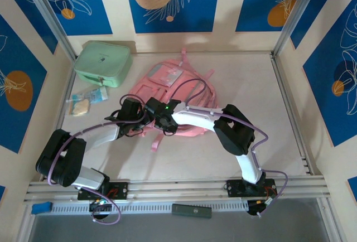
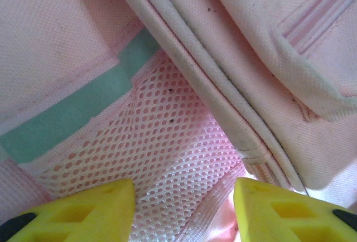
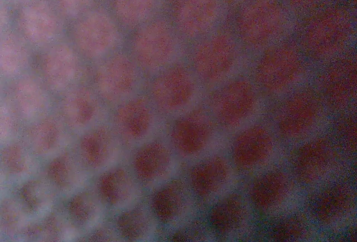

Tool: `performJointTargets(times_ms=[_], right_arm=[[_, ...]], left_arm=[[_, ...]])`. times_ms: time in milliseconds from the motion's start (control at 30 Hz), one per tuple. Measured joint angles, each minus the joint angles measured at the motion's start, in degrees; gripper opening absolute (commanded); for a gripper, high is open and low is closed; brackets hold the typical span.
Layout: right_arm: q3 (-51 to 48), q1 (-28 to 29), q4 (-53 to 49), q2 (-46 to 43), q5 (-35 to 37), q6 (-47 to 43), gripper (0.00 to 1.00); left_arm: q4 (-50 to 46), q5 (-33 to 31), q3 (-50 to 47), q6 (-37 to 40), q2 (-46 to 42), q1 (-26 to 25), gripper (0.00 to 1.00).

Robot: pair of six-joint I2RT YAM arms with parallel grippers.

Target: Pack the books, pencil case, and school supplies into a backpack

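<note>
Meeting over one backpack [image 1: 192, 92], left gripper [image 2: 184, 211], right gripper [image 1: 157, 123], one green case [image 1: 103, 62].

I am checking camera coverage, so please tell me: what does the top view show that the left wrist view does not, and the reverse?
Top view: the wider scene, with a green case at far left, a clear packet near it, and the left arm and right arm bent over the backpack.
Left wrist view: close detail, namely pink mesh, a green stripe, a piped seam, and the left claw with its yellow fingers apart.
Both: the pink backpack fabric.
</note>
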Motion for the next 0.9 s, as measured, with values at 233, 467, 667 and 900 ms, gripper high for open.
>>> performJointTargets(times_ms=[233,467,667,900], right_arm=[[-2.4,0.8,0.1,-3.0,2.0,-3.1,0.0],[-8.5,1.7,0.2,-10.2,3.5,-9.4,0.0],[-16.8,1.0,0.4,-18.5,4.7,-16.0,0.0],[-27.8,-1.6,0.9,-31.7,4.9,-20.5,0.0]], left_arm=[[1.8,-1.9,-1.0,-1.3,1.0,0.0,0.52],[2.6,-2.6,0.3,-1.6,3.4,0.4,0.52],[2.4,-2.3,4.2,-0.3,7.3,2.6,0.51],[1.0,-0.2,8.2,3.6,10.4,4.7,0.52]])
